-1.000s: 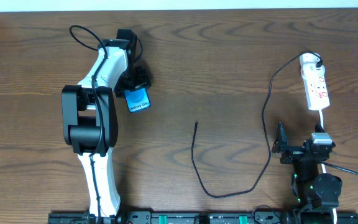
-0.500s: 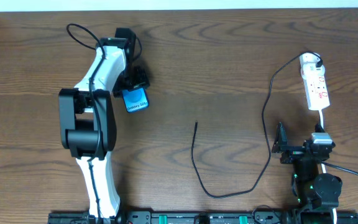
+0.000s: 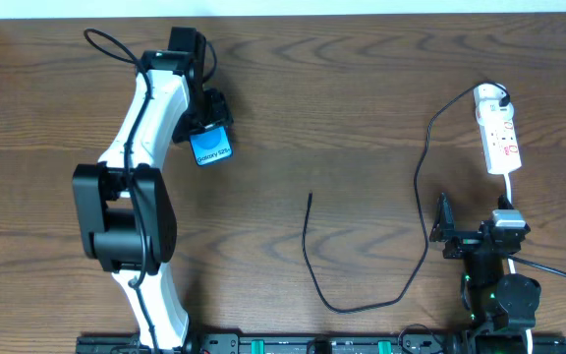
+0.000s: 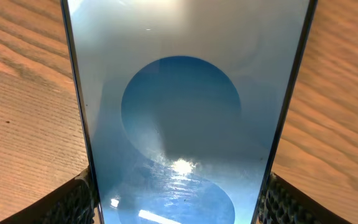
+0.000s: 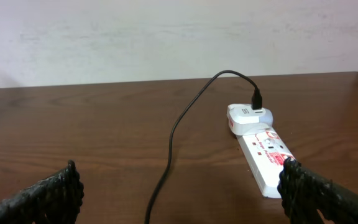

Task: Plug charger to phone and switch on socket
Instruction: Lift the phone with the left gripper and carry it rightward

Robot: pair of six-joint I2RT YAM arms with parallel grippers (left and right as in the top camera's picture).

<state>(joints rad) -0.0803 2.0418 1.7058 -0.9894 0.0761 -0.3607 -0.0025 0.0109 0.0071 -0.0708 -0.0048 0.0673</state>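
1. Phone (image 3: 213,148) first, seen from overhead: it is held up above the back left of the worktop (image 3: 362,88), blue screen up, with the left gripper (image 3: 208,133) on its far end. The charger (image 3: 308,246) loops across the middle, its free tip lying bare on the wood, well apart from the phone. The cable climbs to the socket (image 3: 500,135) at the back right. The right gripper (image 3: 472,234) sits near the front, right over the socket's white cord.
2. Left wrist view now: the phone (image 4: 182,112) fills the frame with its darker blue oval. The left gripper (image 4: 179,199) has its jaws clamped on the phone, a ribbed pad (image 4: 76,202) on each long edge.
3. Over to the right wrist: the right gripper (image 5: 179,193) has its jaws wide apart, with the cable and part of the socket in view between its fingers (image 5: 48,193). Ahead to the right lies the socket (image 5: 263,158), and the charger (image 5: 179,118) has its black plug seated in a white block at the far end.
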